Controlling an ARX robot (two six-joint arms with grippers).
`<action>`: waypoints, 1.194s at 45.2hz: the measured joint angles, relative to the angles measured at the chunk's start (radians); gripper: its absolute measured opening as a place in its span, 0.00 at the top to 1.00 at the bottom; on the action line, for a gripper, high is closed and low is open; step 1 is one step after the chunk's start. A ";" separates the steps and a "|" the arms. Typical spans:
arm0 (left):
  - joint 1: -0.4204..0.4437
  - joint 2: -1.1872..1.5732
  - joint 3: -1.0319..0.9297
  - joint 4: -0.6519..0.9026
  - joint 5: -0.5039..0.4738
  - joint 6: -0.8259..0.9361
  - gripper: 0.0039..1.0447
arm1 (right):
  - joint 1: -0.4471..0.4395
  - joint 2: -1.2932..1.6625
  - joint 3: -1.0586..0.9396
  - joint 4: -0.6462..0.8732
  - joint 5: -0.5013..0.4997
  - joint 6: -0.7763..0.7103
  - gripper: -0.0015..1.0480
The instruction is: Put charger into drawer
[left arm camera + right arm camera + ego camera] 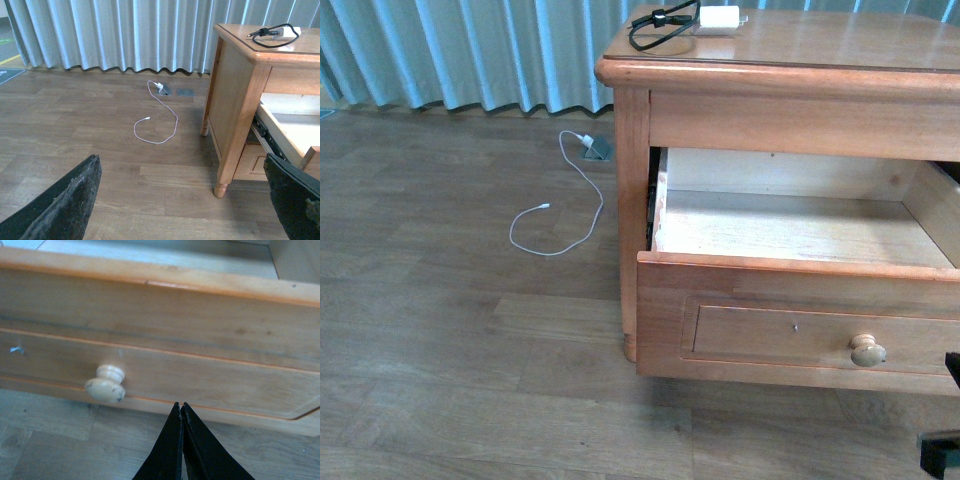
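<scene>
The charger [718,19], a small white adapter with a coiled black cable [658,28], lies on top of the wooden nightstand [800,50]; it also shows in the left wrist view [284,33]. The drawer [790,300] is pulled open, its pale interior [790,225] empty, its round pale knob [867,350] on the front. My right gripper [180,406] is shut and empty, just below the drawer front, a little beside the knob [106,384]. My left gripper [185,200] is open and empty, low over the floor, left of the nightstand.
A long thin white cable [565,200] with a white plug lies on the wooden floor by a floor socket [597,148]. Pale blue curtains [470,50] hang behind. The nightstand's front leg [222,180] stands near my left gripper.
</scene>
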 joint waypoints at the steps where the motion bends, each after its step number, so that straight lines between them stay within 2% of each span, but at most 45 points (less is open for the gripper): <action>1: 0.000 0.000 0.000 0.000 0.000 0.000 0.06 | 0.002 0.000 -0.011 0.006 0.000 0.000 0.98; 2: 0.000 0.000 0.000 0.000 0.000 0.000 0.06 | 0.003 0.000 -0.015 0.009 0.000 -0.001 0.97; 8: 0.000 0.000 0.000 0.000 -0.001 0.000 0.06 | -0.006 -0.101 -0.028 -0.063 -0.023 -0.001 0.71; 13: 0.000 0.000 0.000 0.000 -0.001 0.000 0.06 | -0.050 -0.281 -0.020 -0.216 -0.053 0.000 0.50; 16: 0.000 0.000 0.000 0.000 -0.001 0.000 0.06 | -0.072 -0.367 -0.010 -0.288 -0.068 0.000 0.42; 20: 0.000 0.000 0.000 0.000 -0.001 0.000 0.06 | -0.127 -0.583 0.029 -0.477 -0.101 0.014 0.21; 25: 0.000 0.000 0.000 0.000 -0.001 0.000 0.06 | -0.163 -0.761 0.066 -0.643 -0.132 0.036 0.06; 28: 0.000 0.000 0.000 0.000 -0.001 0.000 0.06 | -0.180 -0.882 0.081 -0.750 -0.153 0.045 0.09; 38: 0.000 0.000 0.000 0.000 -0.001 0.000 0.06 | -0.246 -1.263 0.094 -1.054 -0.221 0.101 0.08; 46: 0.000 0.000 0.000 0.000 -0.001 0.000 0.06 | -0.321 -1.412 0.094 -1.202 -0.275 0.129 0.08; 54: 0.000 0.000 0.000 0.000 -0.001 0.000 0.06 | -0.336 -1.440 0.093 -1.218 -0.278 0.135 0.08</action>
